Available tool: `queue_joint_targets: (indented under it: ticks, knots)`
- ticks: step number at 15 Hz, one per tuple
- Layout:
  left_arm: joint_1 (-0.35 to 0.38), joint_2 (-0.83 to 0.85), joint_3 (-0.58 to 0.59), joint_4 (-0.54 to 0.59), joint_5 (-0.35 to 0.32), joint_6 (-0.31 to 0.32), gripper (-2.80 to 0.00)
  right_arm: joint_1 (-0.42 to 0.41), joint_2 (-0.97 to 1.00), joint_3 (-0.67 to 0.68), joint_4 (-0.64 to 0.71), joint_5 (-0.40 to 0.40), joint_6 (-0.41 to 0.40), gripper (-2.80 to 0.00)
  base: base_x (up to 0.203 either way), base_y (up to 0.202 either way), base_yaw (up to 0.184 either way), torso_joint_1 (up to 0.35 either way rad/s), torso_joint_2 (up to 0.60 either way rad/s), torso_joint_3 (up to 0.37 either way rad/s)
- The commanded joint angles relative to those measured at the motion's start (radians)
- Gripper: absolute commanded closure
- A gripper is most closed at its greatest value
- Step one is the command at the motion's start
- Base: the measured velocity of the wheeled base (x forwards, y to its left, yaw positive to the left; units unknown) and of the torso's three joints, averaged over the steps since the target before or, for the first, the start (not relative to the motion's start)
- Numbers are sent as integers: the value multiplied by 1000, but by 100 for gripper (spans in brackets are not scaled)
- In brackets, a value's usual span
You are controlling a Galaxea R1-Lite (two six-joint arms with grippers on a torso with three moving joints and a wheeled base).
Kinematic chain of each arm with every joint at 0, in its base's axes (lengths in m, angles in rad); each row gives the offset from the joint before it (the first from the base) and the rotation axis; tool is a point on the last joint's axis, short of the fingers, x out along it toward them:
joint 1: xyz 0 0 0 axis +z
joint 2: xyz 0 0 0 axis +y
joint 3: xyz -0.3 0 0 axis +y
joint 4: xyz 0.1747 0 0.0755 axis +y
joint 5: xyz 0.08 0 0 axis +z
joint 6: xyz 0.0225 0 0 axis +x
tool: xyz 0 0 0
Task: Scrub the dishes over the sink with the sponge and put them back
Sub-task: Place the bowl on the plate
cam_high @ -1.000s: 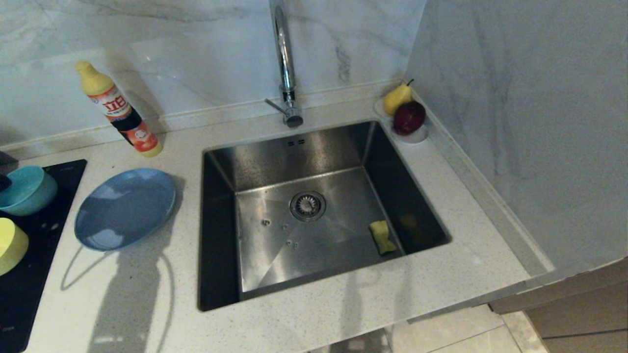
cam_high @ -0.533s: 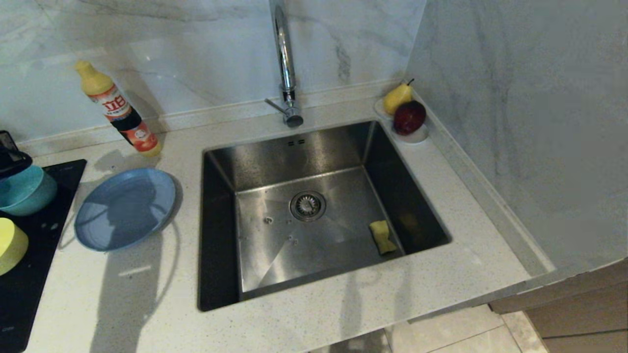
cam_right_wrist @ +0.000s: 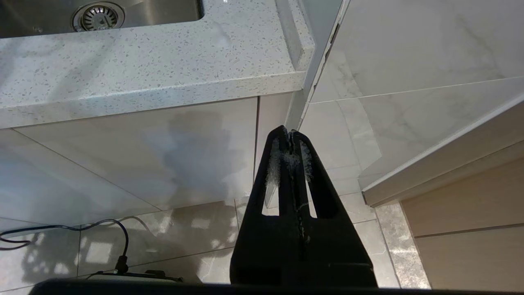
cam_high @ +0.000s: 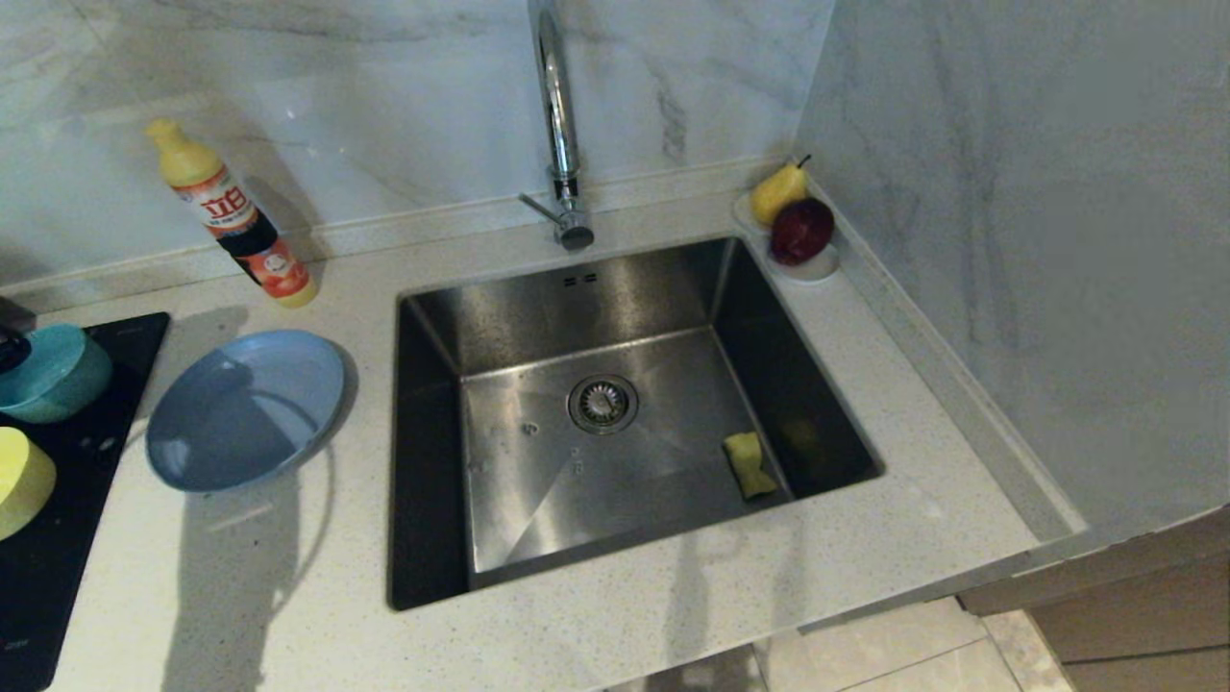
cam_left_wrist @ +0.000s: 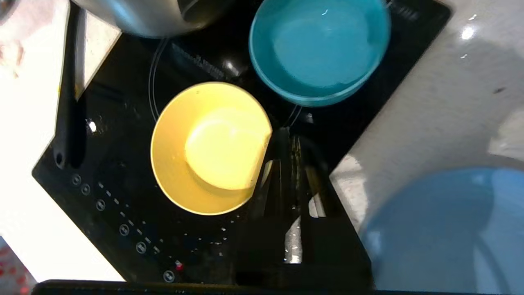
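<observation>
The sponge, yellow side up, lies on the floor of the steel sink by its right wall. The grey-blue plate rests on the counter left of the sink. A teal bowl and a yellow bowl stand on the black hob. My left gripper hovers above the hob between the yellow bowl and the plate, fingers together, holding nothing. Only a dark bit of it shows in the head view. My right gripper hangs shut below the counter edge.
A detergent bottle leans at the back left. The tall tap rises behind the sink. A white saucer with a pear and a red apple sits in the back right corner. A steel pot stands on the hob.
My left arm has swung about at the far left above the bowls. Its shadow has shifted a little to the left across the counter and the plate. The dishes and sponge have not moved.
</observation>
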Motion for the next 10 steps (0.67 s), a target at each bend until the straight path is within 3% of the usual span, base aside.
queue_joint_targets:
  ticks: [1, 5, 10]
  knots:
    - [44, 37, -15, 21, -60, -3, -280, -1, -2, 0, 0, 0, 0, 0, 0, 0, 0, 0, 0, 0]
    - [93, 46, -9, 118, -219, -12, -280, 0, -2, 0, 0, 0, 0, 0, 0, 0, 0, 0, 0, 0]
    - [130, 66, 39, 151, -236, -5, -280, 0, -2, 0, 0, 0, 0, 0, 0, 0, 0, 0, 0, 0]
